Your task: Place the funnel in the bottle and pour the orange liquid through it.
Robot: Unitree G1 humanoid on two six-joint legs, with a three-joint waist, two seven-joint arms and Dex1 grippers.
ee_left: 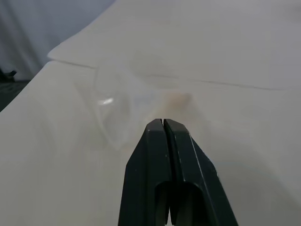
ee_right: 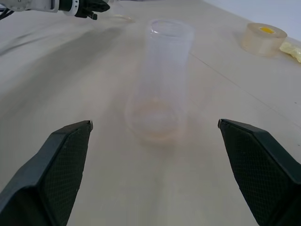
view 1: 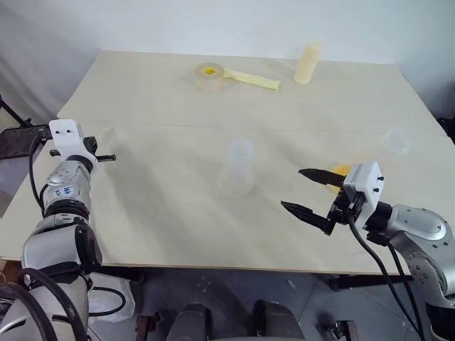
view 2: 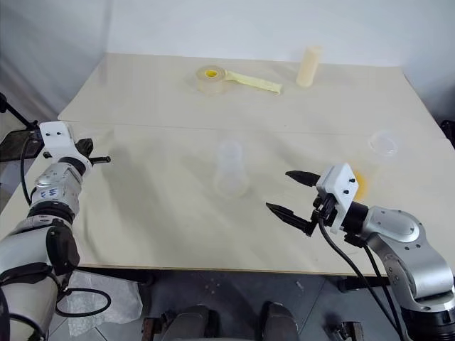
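Bottle (view 1: 238, 168) stood upright mid-table, left gripper (ee_left: 162, 123) closed on nothing at far left beside a clear funnel (ee_left: 113, 107), right gripper (view 1: 308, 192) spread wide near right, orange liquid (view 1: 341, 170) just behind it.

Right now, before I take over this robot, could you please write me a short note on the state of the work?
Left gripper: shut, its tips right beside the funnel; I cannot confirm a grip on it.
Right gripper: open, empty, facing the bottle, which stands upright in the middle.
Orange liquid: just behind the right gripper.
Done: nothing yet; the bottle has no funnel.
Left: funnel into bottle, then pour.
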